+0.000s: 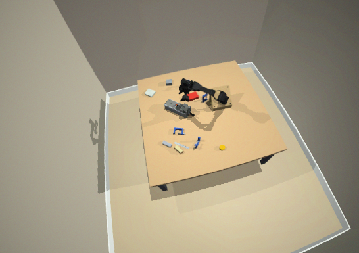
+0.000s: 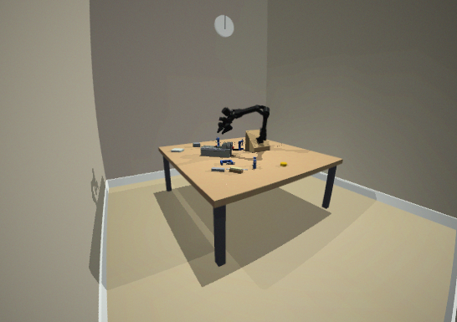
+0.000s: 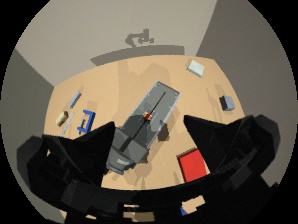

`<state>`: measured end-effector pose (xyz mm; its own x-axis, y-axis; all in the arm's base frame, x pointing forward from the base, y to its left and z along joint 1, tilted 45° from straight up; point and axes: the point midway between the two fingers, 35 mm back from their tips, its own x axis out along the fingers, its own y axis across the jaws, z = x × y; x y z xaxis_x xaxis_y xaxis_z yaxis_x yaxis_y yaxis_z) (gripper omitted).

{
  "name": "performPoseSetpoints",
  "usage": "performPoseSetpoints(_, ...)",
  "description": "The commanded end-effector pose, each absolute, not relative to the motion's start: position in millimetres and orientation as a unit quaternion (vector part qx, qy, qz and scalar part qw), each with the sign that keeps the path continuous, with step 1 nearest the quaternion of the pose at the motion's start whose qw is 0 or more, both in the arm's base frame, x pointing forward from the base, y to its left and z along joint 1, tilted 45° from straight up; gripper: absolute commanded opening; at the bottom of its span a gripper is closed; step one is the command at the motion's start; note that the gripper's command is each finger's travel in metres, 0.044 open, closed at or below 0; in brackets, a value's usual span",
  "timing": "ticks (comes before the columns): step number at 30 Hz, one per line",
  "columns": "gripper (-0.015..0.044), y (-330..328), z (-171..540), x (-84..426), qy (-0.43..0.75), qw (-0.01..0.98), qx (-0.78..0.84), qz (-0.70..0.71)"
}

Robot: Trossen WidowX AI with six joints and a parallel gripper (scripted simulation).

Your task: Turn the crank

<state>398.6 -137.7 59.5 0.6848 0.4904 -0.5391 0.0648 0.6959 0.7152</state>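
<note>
The grey machine (image 1: 171, 108) (image 2: 209, 151) (image 3: 164, 95) lies on the table. Its red pointer (image 1: 176, 105) (image 3: 148, 116) sits in the slot along its top. Brass colour shows close beside the pointer, but the marks are too small to tell whether they are level with it. The black crank handle (image 1: 192, 114) sticks out at the machine's near-arm end; in the wrist view it cannot be made out. My gripper (image 1: 181, 94) (image 2: 221, 130) (image 3: 149, 121) is open and empty. It is raised above the table, clear of the crank and handle.
A red block (image 1: 192, 96) (image 3: 192, 165) lies beside the machine, near a blue bracket (image 1: 203, 98). Another blue bracket (image 1: 178, 129) (image 3: 92, 121) lies on the other side. A pale pad (image 1: 150, 92) (image 3: 196, 68), grey block (image 1: 169, 81) (image 3: 227, 103) and yellow disc (image 1: 222, 147) (image 2: 284, 164) lie farther off.
</note>
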Motion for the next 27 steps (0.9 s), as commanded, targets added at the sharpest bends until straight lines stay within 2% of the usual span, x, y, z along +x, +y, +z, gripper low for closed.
performPoseSetpoints(1,0.044,-127.0,48.4,401.7,0.37,0.844,0.362,0.141)
performPoseSetpoints(7,0.044,-102.1,23.7,402.4,0.368,0.844,0.362,0.143)
performPoseSetpoints(27,0.044,-102.1,23.7,402.4,0.368,0.844,0.362,0.143)
